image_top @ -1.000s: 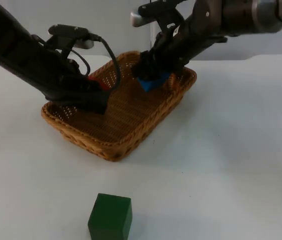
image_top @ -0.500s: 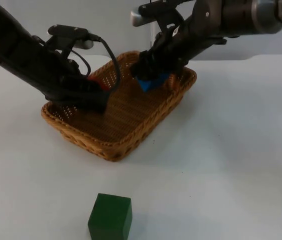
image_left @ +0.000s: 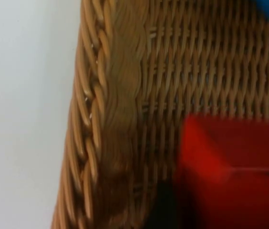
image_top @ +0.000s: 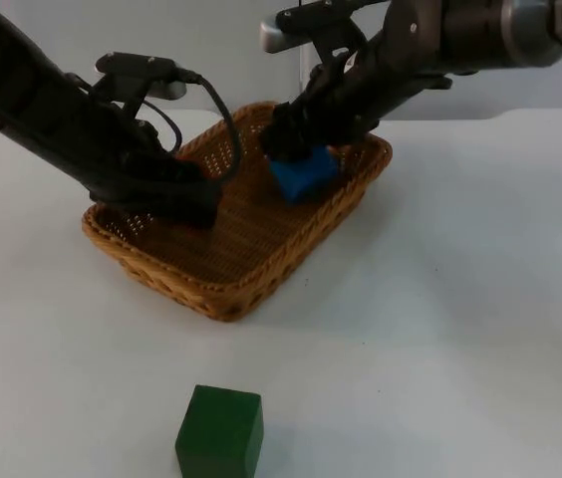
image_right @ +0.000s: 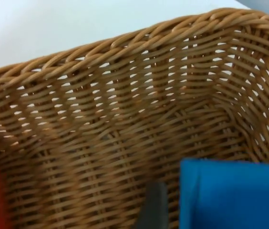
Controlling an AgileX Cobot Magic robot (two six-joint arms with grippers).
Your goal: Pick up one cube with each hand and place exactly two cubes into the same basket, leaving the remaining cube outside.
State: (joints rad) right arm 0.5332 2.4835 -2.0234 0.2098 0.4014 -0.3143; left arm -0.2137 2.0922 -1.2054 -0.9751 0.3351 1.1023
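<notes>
With both grippers low inside the basket (image_top: 223, 299), we judge the drop is under way: the right gripper (image_top: 296, 149) sits over the blue cube (image_top: 303, 174) at the far side, the left gripper (image_top: 196, 204) by the red cube (image_left: 234, 176); whether either grips, we cannot tell. The green cube (image_top: 219, 431) stays outside, near us; next, lift clear.

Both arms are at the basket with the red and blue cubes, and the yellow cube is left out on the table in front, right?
Not quite: the cube left on the table in front of the basket is green, not yellow, as the top view shows. The rest stands.
</notes>
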